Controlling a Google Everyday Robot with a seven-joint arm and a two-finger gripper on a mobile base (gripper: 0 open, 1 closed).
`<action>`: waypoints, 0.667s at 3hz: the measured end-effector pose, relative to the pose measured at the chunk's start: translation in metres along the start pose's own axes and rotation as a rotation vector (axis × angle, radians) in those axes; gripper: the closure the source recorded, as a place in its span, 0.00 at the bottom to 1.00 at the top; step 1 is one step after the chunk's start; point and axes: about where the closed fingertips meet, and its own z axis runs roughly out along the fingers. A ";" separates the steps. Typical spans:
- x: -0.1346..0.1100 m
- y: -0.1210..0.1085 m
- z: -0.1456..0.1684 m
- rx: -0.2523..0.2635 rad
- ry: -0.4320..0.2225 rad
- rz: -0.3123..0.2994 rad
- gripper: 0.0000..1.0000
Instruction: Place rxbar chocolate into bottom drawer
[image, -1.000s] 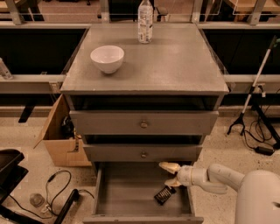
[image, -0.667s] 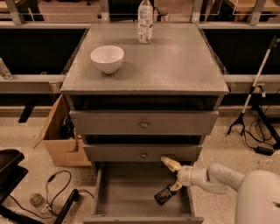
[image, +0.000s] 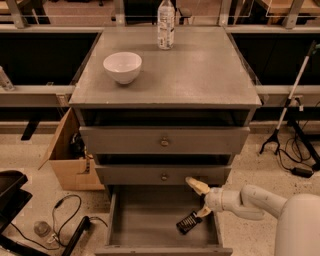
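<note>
The rxbar chocolate (image: 189, 222), a black flat bar, lies tilted on the floor of the open bottom drawer (image: 145, 220), near its right wall. My gripper (image: 200, 199) reaches in from the right, just above and to the right of the bar. Its pale fingers (image: 197, 185) are spread apart, and the lower one ends at the bar's upper right end. The gripper is open and holds nothing. The two upper drawers with brass knobs are shut.
A white bowl (image: 122, 67) and a clear bottle (image: 166, 24) stand on the cabinet top (image: 200, 75). A cardboard box (image: 67, 155) sits on the floor to the left, with cables (image: 65, 215) in front of it. A tripod stand (image: 290, 115) is at the right.
The gripper's upper finger has edged slightly up and to the right, widening the gap a little. The bar lies in the same spot in the drawer.
</note>
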 end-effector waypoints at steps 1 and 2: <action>0.018 0.017 -0.043 0.034 -0.017 -0.076 0.00; 0.052 0.033 -0.098 0.134 -0.012 -0.119 0.00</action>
